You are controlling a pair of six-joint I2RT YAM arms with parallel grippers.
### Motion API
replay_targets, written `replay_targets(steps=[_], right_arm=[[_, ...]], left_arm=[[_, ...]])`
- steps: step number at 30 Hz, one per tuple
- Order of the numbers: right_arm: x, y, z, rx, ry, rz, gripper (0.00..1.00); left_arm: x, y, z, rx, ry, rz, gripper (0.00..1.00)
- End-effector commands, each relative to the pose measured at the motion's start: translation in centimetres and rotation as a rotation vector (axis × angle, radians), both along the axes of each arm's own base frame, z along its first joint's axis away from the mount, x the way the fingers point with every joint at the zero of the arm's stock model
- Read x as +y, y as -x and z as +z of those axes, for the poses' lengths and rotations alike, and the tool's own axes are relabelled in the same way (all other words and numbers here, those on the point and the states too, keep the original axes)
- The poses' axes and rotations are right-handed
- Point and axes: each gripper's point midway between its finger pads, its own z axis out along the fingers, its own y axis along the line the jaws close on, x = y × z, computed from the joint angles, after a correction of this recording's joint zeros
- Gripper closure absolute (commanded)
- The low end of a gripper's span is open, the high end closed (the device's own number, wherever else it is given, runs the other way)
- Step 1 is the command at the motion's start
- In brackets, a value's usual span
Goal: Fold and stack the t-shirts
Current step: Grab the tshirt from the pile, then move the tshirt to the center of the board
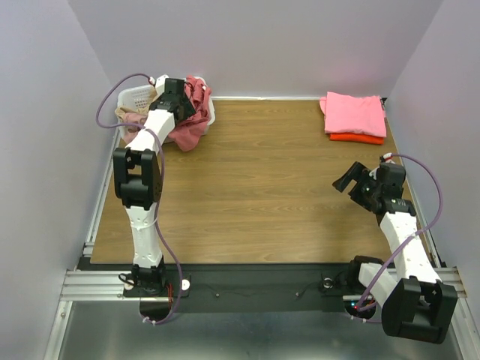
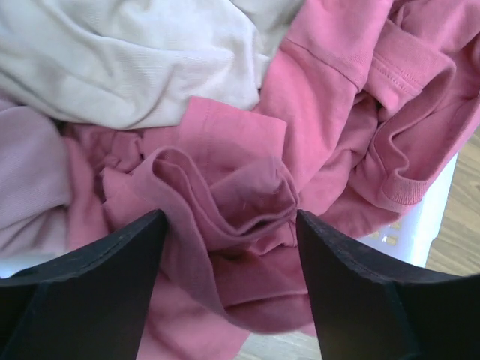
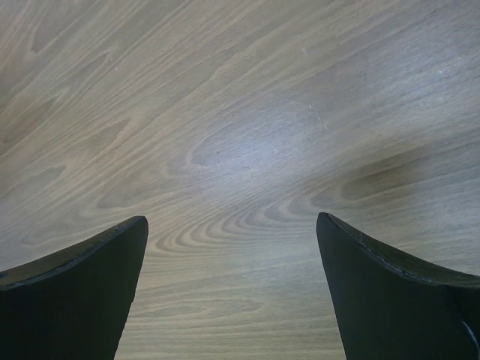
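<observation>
I count five t-shirts from here, in two groups. Three are bundled loose in the one white lattice basket (image 1: 133,95) at the far-left corner of the worktop (image 1: 262,187). The other two are folded and stacked at the far-right corner.

In the basket, the dusty red t-shirt (image 2: 337,90) lies crumpled on the right side. Part of it spills over the basket's near rim toward the wood. The tan t-shirt (image 2: 127,60) sits bunched behind it. The pale rose t-shirt (image 2: 26,172) shows at the left edge of my left wrist view.

My left pincer (image 2: 229,221) is down over the basket with its two fingers spread wide. They straddle a raised fold of the dusty red t-shirt without closing on it. I cannot tell whether the fingertips touch the cloth.

At the far-right corner the bright pink t-shirt (image 1: 354,114) lies flat and folded on top. The orange-red t-shirt (image 1: 356,138) is under it, with only its near edge showing as a strip.

My right pincer (image 3: 232,225) hangs over bare wood on the right side of the worktop, nearer to me than the stack and well apart from it. Its two fingers are spread and nothing lies between them. In the right wrist view I see only wood grain.

Both arms are in the overhead view. The left one reaches far out to the basket and the right one is bent back near its base.
</observation>
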Motion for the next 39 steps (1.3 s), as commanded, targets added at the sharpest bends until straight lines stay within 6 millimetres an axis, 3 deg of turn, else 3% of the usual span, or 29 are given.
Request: replay_targets(steps=[1,5,7,8,9,14,17,18,21,22,24,25,27,28,31,32,38,39], right_arm=[[-0.5,-1.0,0.8,-0.058,0.023,-0.002,0.0],[-0.7,-0.9,0.6,-0.053,0.03,-0.013,0.0],[-0.8,-0.9,0.7,-0.056,0.035,-0.019,0.0],[-1.0,-0.9,0.6,-0.054,0.04,-0.027,0.0],[-1.0,-0.8,0.6,-0.053,0.042,-0.03,0.0],[-1.1,-0.7,0.6,-0.056,0.044,-0.034,0.0],[-1.0,-0.7,0.6,-0.054,0.042,-0.032,0.0],[-1.0,-0.8,0.7,-0.058,0.04,-0.029,0.0],[-0.9,-0.8,0.5,-0.054,0.039,-0.026,0.0],[-1.0,-0.7,0.1,-0.041,0.039,-0.031,0.0],[-0.9,-0.7,-0.1,-0.037,0.036,-0.028,0.0],[-0.9,-0.7,-0.1,-0.037,0.035,-0.02,0.0],[-0.8,-0.7,-0.1,-0.04,0.034,-0.018,0.0],[-0.9,-0.7,-0.1,-0.041,0.039,-0.022,0.0],[-1.1,-0.7,-0.3,-0.033,0.043,-0.033,0.0],[-1.1,-0.7,-0.4,-0.03,0.043,-0.033,0.0],[-0.8,-0.7,-0.6,-0.031,0.034,-0.018,0.0],[-0.8,-0.7,-0.4,-0.04,0.036,-0.018,0.0]], left_arm=[[-0.5,-0.7,1.7,-0.018,-0.004,-0.056,0.25],[-0.7,-0.4,1.4,-0.002,-0.013,-0.09,0.57],[-0.7,-0.1,1.6,0.007,-0.017,-0.095,0.68],[-0.7,0.0,1.7,0.008,-0.02,-0.099,0.95],[-0.7,0.2,2.1,0.008,-0.019,-0.109,1.0],[-1.2,1.0,4.1,-0.026,-0.012,-0.148,1.0],[-1.9,1.9,7.9,-0.104,0.012,-0.19,1.0],[-2.2,2.4,10.8,-0.163,0.028,-0.207,1.0],[-3.4,4.0,16.2,-0.268,0.078,-0.243,1.0],[-4.4,5.5,20.3,-0.359,0.082,-0.266,1.0],[-5.9,7.4,24.4,-0.455,0.064,-0.3,1.0],[-7.8,9.6,27.9,-0.536,0.067,-0.34,1.0],[-9.5,12.1,31.1,-0.604,0.077,-0.382,1.0],[-11.8,14.8,33.4,-0.655,0.099,-0.442,1.0],[-14.4,19.3,36.6,-0.735,0.154,-0.524,1.0],[-16.4,21.0,37.0,-0.747,0.182,-0.584,1.0],[-22.5,28.0,38.0,-0.781,0.32,-0.815,1.0],[-24.4,30.3,38.3,-0.784,0.358,-0.886,1.0]])
